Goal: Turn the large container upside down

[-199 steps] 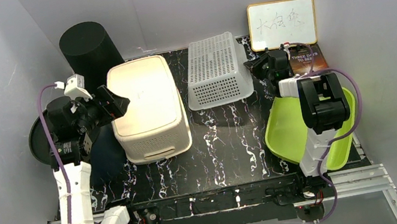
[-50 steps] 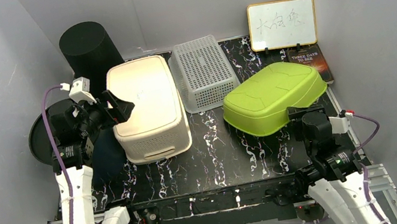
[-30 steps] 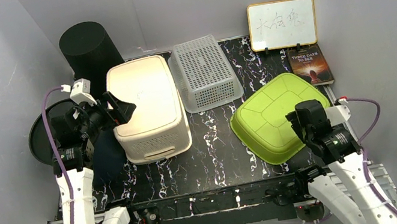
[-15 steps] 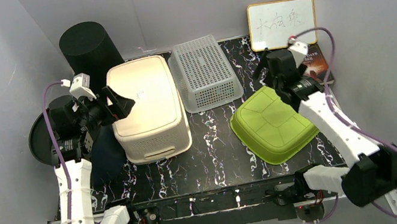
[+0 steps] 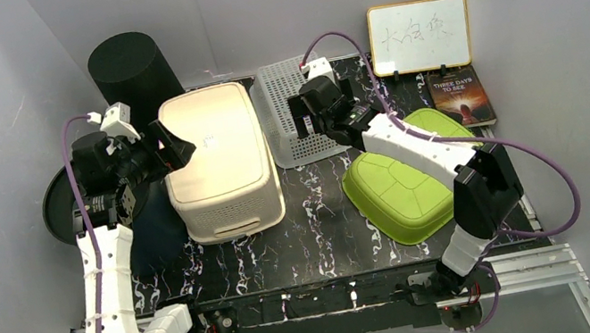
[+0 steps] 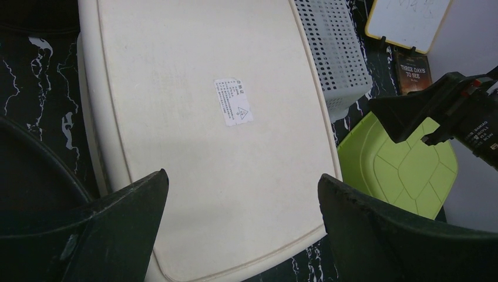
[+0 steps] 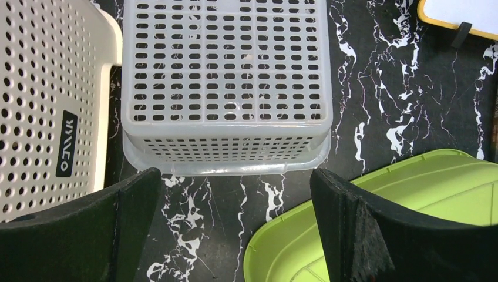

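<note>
Left wrist view resolves an illegible white label (image 6: 234, 110) on the cream rectangular plastic container (image 6: 176, 70); left end effector (image 6: 241, 179) and right end effector (image 7: 235, 173) stand apart.

On the black marbled bench (image 5: 319, 226), the cream rectangular plastic bin (image 5: 219, 166) sits left of centre in the top view. The grey perforated plastic basket (image 5: 281, 132) is just beside it on the right. The lime-green plastic tub (image 5: 396, 195) lies at lower right, in front of the basket. The black cylinder (image 5: 133, 71) stands at upper left, behind the bin. The wood-framed whiteboard (image 5: 419, 34) stands at upper right, with the dark paperback book (image 5: 458, 94) before it.
</note>
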You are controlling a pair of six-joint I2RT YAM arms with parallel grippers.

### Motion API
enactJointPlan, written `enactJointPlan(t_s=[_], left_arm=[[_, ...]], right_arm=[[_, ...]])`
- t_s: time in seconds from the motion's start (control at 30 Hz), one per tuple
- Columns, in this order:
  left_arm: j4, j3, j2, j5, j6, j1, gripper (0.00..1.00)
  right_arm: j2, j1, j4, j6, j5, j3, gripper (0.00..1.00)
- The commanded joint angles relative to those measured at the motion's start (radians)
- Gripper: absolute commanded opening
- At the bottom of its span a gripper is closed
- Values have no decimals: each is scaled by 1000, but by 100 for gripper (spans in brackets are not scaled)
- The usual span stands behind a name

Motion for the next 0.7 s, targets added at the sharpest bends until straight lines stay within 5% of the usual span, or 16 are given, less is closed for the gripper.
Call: enactJointPlan(t_s=[0.0,0.67], left_arm=[[-77,13,12,-29,0,0,98],[-63,36,40,-21,17,-25,98]], right_arm=[[-31,1,55,-48,59,38,98],[-223,1,229,-111,14,-149,98]])
